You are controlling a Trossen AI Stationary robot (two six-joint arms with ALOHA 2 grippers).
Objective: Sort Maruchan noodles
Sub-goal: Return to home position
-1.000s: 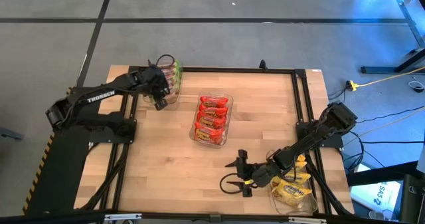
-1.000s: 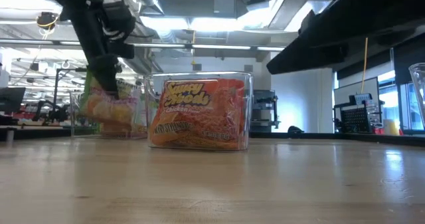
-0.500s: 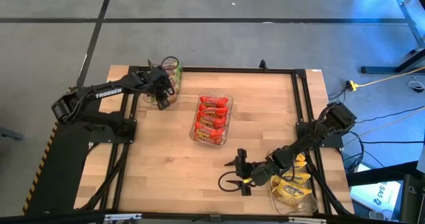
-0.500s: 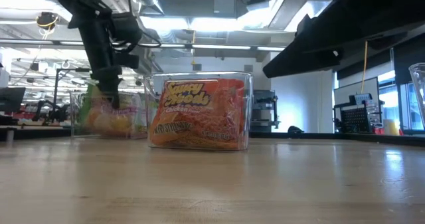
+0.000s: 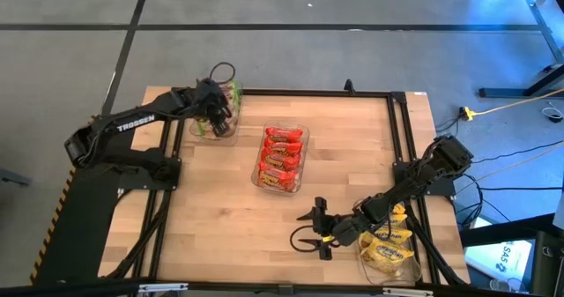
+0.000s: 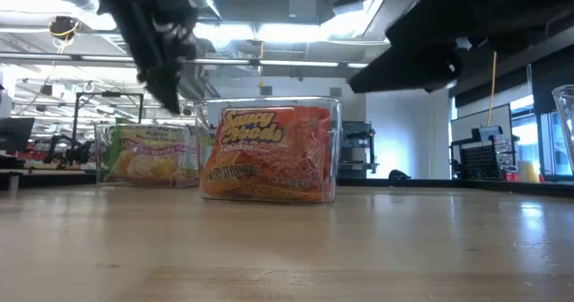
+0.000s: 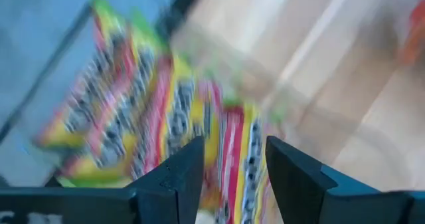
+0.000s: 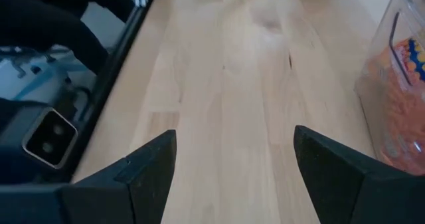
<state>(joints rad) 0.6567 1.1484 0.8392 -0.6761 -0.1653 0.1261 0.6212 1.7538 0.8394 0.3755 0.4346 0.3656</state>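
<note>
Green Maruchan noodle packets (image 5: 231, 94) stand on edge in a clear tray (image 6: 148, 154) at the table's far left. My left gripper (image 5: 218, 118) hangs open just above them; in its wrist view the packets (image 7: 153, 111) show past the gap between its fingers (image 7: 234, 164). Red packets (image 5: 281, 159) fill a clear tray in the middle (image 6: 269, 150). Yellow packets (image 5: 388, 248) lie in a tray at the near right. My right gripper (image 5: 304, 237) stands wide open over bare wood near the front edge (image 8: 232, 157).
A black frame rail (image 5: 401, 156) runs along the table's right side and another along the far edge. Bare wood (image 5: 220, 218) lies between the trays. The red tray's clear wall (image 8: 398, 98) stands ahead of my right gripper.
My left gripper has opened and let go of a green packet, which now stands in the far-left tray with the others. The gripper has then risen clear above the tray. My right gripper has kept still.
</note>
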